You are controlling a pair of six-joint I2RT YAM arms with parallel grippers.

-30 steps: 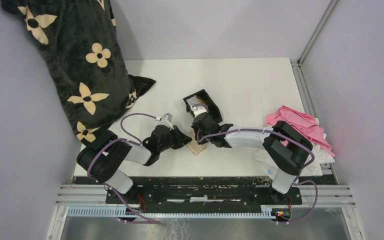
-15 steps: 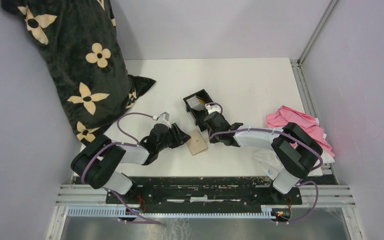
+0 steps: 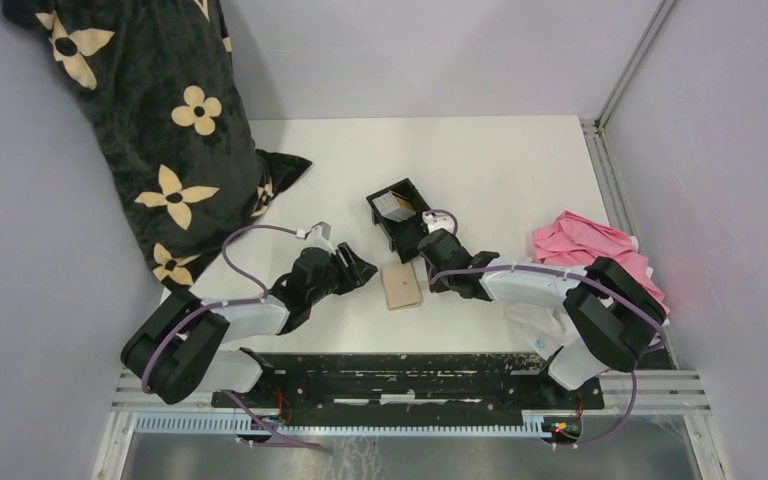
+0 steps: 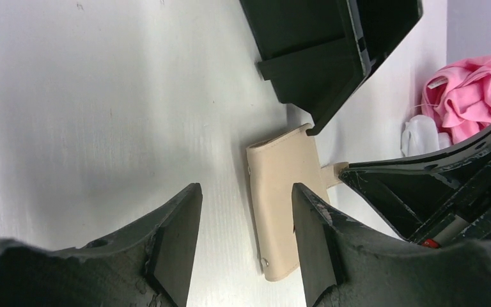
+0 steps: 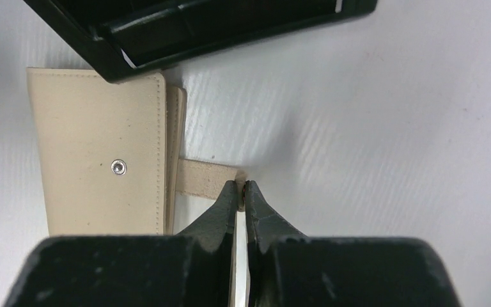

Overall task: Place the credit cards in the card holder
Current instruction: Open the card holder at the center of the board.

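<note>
Your right gripper (image 5: 241,187) pinches the tan leather card holder's (image 5: 96,160) tab (image 5: 204,179); left gripper (image 4: 246,211) gapes empty (grey card (image 3: 392,207) in black plastic tray (image 3: 377,218)).

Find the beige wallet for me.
In the top view the card holder lies flat beside the black tray, between the left gripper and right gripper.
</note>
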